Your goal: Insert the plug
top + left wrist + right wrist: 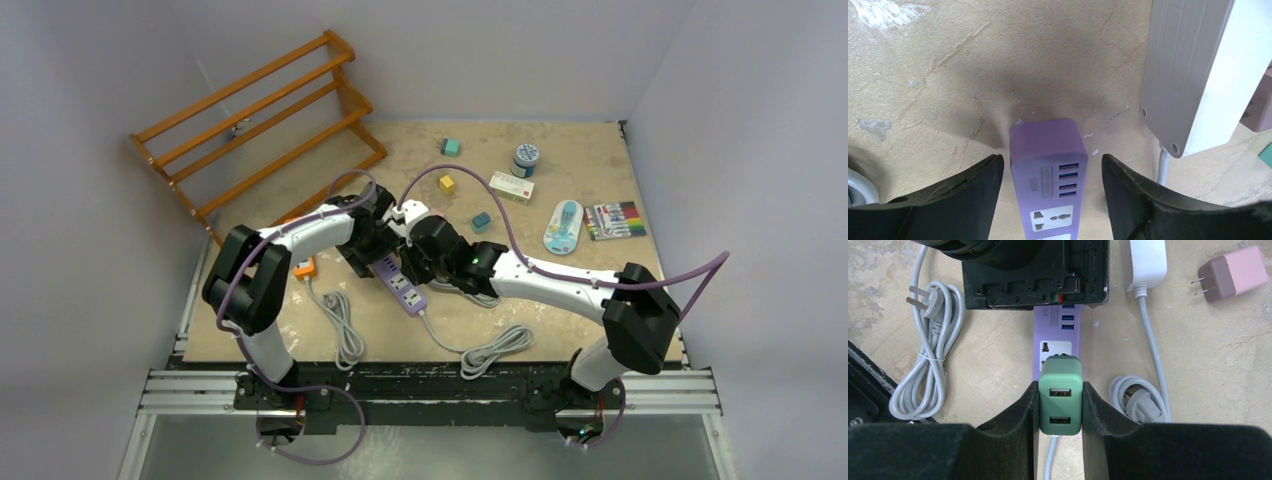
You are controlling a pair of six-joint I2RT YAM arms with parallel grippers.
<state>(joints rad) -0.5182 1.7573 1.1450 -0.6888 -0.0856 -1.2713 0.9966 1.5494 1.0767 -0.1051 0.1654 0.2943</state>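
Plug (1060,396), green, two USB ports up, sat clamped between fingers of right tool (1060,390), directly over purple power strip (1055,347) near centre of worktop (400,150); prongs hidden, possibly already in a socket. Left tool (1052,162) stood wide, fingers flanking the strip's USB end at 3 and 9 o'clock, small gaps either side. White strip (1193,75) lay at 1 o'clock of it. Pink charger (1233,272) was at 1 o'clock from plug, grey cable coil (928,365) at 9.
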